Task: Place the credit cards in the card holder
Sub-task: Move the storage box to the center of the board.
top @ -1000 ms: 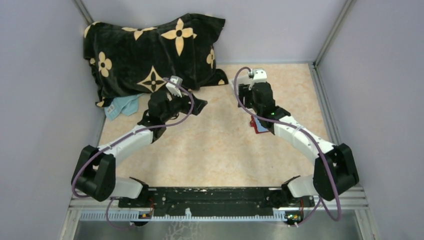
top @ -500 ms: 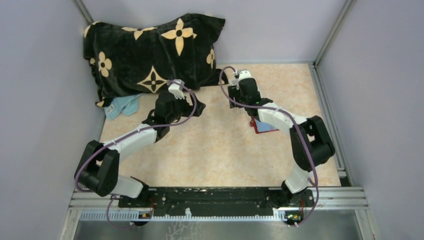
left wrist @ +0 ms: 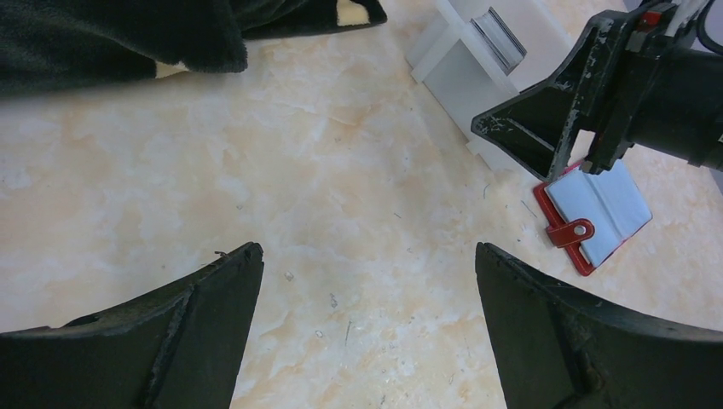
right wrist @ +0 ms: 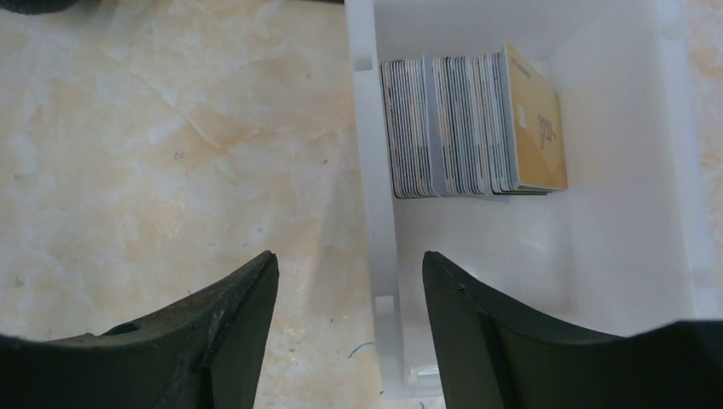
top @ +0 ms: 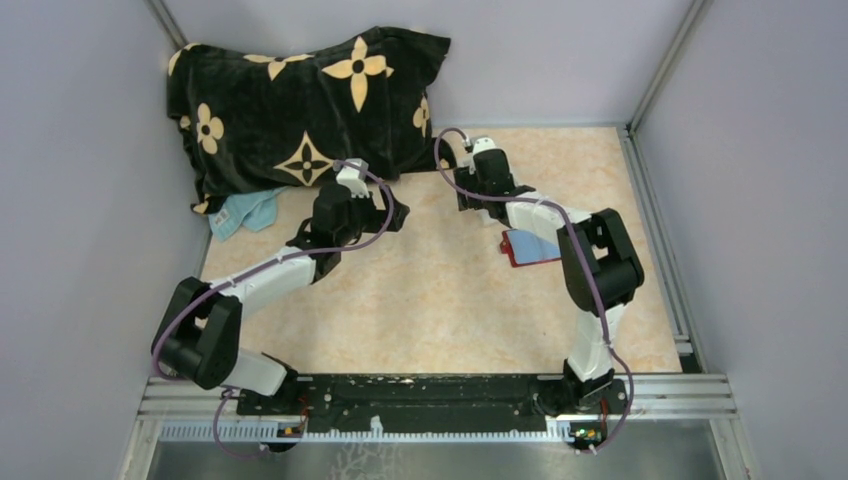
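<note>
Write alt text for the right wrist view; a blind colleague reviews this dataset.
A row of credit cards stands on edge in a white tray, with a tan card at the right end. The open right gripper hangs over the tray's left wall.

Pale lavender walls point(top: 90, 250) enclose a beige marbled tabletop point(top: 430, 300) under soft, even light

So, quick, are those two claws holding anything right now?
Left gripper: open, holding nothing.
Right gripper: open, holding nothing, above the white tray wall.
</note>
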{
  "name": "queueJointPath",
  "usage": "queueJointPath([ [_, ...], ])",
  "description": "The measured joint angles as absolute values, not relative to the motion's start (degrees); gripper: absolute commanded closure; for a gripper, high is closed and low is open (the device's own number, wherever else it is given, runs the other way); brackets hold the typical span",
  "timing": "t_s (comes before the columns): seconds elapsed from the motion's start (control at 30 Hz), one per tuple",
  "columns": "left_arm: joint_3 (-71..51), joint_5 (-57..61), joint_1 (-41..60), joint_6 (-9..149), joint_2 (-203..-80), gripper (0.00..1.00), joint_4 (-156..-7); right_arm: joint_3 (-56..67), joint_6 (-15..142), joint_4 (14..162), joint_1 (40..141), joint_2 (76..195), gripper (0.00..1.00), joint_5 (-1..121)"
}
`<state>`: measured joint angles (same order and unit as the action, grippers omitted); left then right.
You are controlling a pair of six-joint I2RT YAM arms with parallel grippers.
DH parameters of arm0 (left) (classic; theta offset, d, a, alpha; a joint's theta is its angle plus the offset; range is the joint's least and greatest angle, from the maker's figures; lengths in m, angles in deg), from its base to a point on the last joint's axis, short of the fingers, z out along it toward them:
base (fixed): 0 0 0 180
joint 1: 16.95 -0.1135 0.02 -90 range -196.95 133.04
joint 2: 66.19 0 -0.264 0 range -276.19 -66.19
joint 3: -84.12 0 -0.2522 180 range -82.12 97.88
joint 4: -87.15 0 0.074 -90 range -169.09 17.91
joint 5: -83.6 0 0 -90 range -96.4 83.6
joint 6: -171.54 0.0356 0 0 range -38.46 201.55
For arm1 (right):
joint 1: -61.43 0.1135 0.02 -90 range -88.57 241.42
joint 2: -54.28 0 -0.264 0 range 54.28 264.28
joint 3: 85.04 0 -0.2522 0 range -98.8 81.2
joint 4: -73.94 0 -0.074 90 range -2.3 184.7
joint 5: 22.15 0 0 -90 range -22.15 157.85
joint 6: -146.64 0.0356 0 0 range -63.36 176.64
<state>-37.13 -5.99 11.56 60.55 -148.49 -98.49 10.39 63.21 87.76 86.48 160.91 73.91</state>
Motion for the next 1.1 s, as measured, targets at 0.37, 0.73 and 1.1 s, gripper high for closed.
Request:
queueJointPath([
  [0.37,-37.13,-7.06,11.56,60.55,-150.00,0.01,-99.28,9.08,61.17,88.28,85.52,164.05,0.79,71.55],
  [0.73,-37.70,-12.38,11.58,57.88,-148.36,0.01,-96.85,9.25,56.87,88.11,87.31,163.97,0.95,71.38],
  [1.1,-43.36,-20.13,11.58,53.23,-136.53,0.01,-88.26,13.52,54.88,86.20,99.23,161.36,0.98,69.89],
])
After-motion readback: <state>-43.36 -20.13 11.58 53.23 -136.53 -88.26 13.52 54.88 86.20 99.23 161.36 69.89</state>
